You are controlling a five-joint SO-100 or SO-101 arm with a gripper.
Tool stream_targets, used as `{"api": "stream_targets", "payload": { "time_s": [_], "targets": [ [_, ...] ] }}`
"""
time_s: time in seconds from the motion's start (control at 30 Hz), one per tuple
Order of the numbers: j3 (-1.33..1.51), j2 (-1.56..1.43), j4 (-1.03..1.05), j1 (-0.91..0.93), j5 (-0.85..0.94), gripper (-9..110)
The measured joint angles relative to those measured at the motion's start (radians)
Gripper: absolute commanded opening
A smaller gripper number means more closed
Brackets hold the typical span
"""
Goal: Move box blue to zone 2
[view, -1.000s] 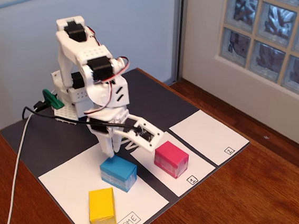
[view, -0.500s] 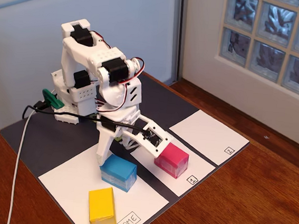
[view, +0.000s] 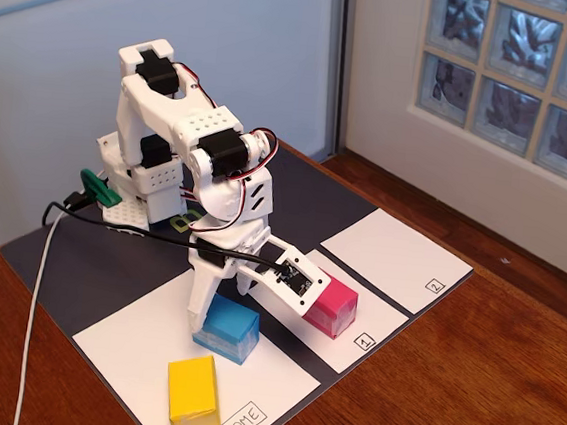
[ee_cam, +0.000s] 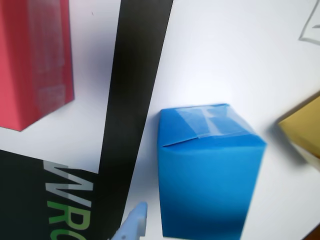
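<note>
- You are risking a shove instead of a grip: the fingers are coming down right at the blue box, and a tip landing on its top would tip or slide it toward the yellow box.
- The pink box is sitting near the open side, so a wide swing could clip it.
- The fingers are standing apart, holding nothing; one tip is showing just beside the blue box.
- The blue box is resting on the home sheet, well apart from sheet 2.

"HOME" on the big sheet, boxed "1" on the middle sheet, "2" on zone 2
</note>
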State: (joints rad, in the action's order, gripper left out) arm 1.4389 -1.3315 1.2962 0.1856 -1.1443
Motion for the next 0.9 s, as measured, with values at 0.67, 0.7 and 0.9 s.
{"api": "stream_targets", "payload": {
  "time_s": [0.67, 0.7, 0.9],
  "targets": [
    [0.273, -0.011, -0.229, 0.012, -0.038, 38],
    [0.273, -0.011, -0.236, 0.014, -0.038, 38],
    [0.273, -0.011, -0.262, 0.023, -0.021, 38]
  ]
}}
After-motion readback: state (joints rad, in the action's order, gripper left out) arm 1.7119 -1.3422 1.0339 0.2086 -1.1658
